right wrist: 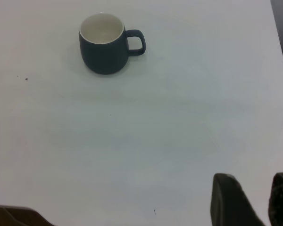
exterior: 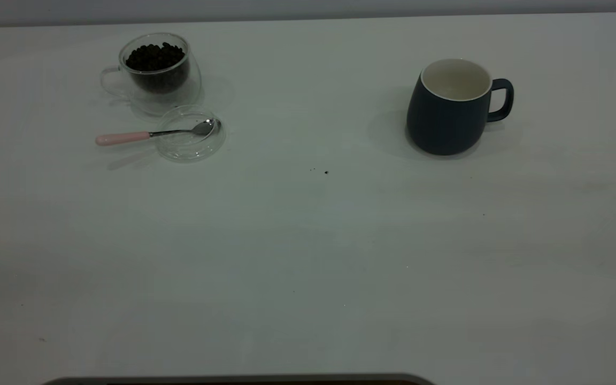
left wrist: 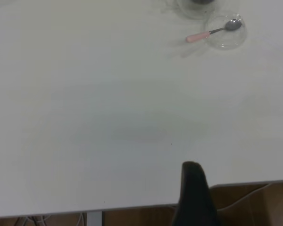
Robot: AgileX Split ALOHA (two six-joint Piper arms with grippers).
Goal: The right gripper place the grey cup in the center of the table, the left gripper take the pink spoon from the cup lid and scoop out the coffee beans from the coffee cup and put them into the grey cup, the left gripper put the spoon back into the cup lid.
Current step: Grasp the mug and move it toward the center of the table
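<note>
A white table point(exterior: 308, 256) holds the full set for a coffee-bean transfer, with neither arm yet over the work area. At the far left stands a clear double-walled glass coffee cup point(exterior: 154, 72), upright and filled with dark coffee beans point(exterior: 155, 56). Just in front of it lies a round clear glass cup lid point(exterior: 190, 141), and across the lid rests a small metal spoon with a pink handle point(exterior: 123, 138), bowl inside the lid, handle jutting out over the table toward the left edge. Near the middle, a few dark specks point(exterior: 325, 172) mark the bare surface. At the right stands a dark grey ceramic cup with a white interior point(exterior: 449, 109), upright and empty, its handle turned to the right.

The left gripper point(left wrist: 193, 197) hangs at the table's near edge, well apart from the spoon; only one dark finger shows, but the gripper is spread open. The right gripper point(right wrist: 247, 202) waits well short of the grey cup, two dark fingers parted and empty.

The opening step falls to the right arm: it would do well to grasp the cup's wall or rim squarely, keep it level, and set it down near the specks, clear of the lid. Nothing blocks that path; the protruding cup handle is the only feature to watch.
</note>
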